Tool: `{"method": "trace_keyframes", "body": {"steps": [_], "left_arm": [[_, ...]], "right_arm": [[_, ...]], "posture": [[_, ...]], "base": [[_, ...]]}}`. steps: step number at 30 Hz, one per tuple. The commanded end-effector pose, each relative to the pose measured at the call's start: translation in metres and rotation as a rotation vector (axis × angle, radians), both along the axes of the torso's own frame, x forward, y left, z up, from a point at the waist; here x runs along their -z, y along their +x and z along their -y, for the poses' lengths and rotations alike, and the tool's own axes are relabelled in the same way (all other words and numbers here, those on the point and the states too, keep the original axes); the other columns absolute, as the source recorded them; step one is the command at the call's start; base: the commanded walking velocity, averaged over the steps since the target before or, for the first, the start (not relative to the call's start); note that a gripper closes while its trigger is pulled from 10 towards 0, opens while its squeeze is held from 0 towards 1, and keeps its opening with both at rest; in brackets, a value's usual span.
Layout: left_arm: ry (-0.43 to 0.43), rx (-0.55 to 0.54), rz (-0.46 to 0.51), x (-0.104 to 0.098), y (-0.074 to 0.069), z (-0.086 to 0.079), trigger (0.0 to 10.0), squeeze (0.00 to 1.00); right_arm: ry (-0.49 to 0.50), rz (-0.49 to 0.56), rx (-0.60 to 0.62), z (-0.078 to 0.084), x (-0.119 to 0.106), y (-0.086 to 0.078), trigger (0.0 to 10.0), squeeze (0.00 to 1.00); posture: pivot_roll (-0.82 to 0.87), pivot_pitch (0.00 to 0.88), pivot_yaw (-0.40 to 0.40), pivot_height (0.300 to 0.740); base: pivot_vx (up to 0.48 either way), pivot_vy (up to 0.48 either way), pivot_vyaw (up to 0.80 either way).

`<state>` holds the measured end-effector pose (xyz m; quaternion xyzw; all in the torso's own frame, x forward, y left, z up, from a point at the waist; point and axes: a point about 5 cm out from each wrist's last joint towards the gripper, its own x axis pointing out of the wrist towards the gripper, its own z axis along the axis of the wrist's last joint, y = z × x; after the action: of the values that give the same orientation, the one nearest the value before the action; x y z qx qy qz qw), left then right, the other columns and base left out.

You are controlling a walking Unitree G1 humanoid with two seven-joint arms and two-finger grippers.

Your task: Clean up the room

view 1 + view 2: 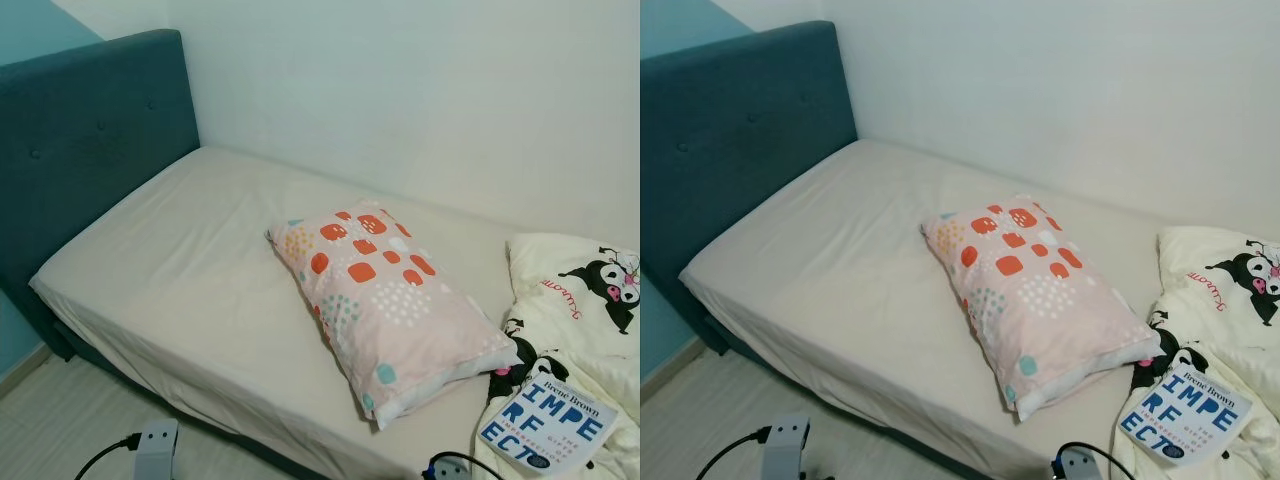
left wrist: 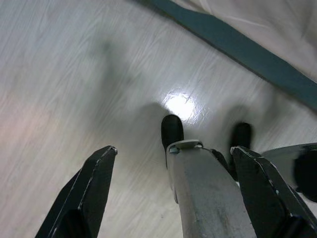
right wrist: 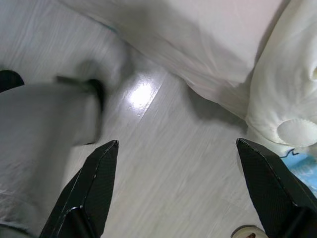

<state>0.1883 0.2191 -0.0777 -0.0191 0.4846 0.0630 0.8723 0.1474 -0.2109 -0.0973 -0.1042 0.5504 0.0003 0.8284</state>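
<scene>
We see a pillow (image 1: 385,300) crooked on the bed (image 1: 180,260) and a book (image 1: 545,425) on the blanket (image 1: 580,300). Both grippers (image 2: 173,188) (image 3: 176,193) hang low, fingers spread, holding nothing. We should grab the book flat by its edge.

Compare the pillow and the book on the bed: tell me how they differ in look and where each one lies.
The pillow is large, puffy and pink with orange, white and teal patches; the book is small, flat and white with big blue letters. The pillow lies crooked on the bare sheet mid-bed; the book rests on the crumpled cartoon-print blanket toward the robot's right. Both lie flat, askew to the bed's edges, near its front edge.
</scene>
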Motion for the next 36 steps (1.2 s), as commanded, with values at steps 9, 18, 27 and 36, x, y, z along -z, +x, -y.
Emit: {"method": "trace_keyframes", "body": {"steps": [9,18,27,36], "left_arm": [[-0.022,-0.084,0.086,-0.002,0.001,-0.001,10.0,0.0],[-0.212,-0.239,0.468,-0.054,0.071,-0.012,10.0,0.0],[-0.335,-0.332,0.673,-0.089,0.107,-0.017,10.0,0.0],[-0.404,-0.409,0.763,-0.109,0.124,-0.019,10.0,0.0]], "right_arm": [[-0.023,-0.004,0.007,0.008,-0.001,-0.001,10.0,0.0],[-0.026,-0.004,0.007,0.009,-0.001,-0.001,10.0,0.0],[-0.022,-0.007,0.011,0.008,-0.001,-0.003,10.0,0.0],[-0.018,-0.009,0.017,0.008,0.0,-0.004,10.0,0.0]], "posture": [[-0.12,0.029,-0.059,0.74],[-0.12,0.033,-0.056,0.74],[-0.13,0.039,-0.049,0.74],[-0.13,0.04,-0.051,0.74]], "base": [[0.0,0.0,-0.31],[0.0,0.0,-0.77],[0.0,0.0,-0.77],[0.0,0.0,-0.77]]}}
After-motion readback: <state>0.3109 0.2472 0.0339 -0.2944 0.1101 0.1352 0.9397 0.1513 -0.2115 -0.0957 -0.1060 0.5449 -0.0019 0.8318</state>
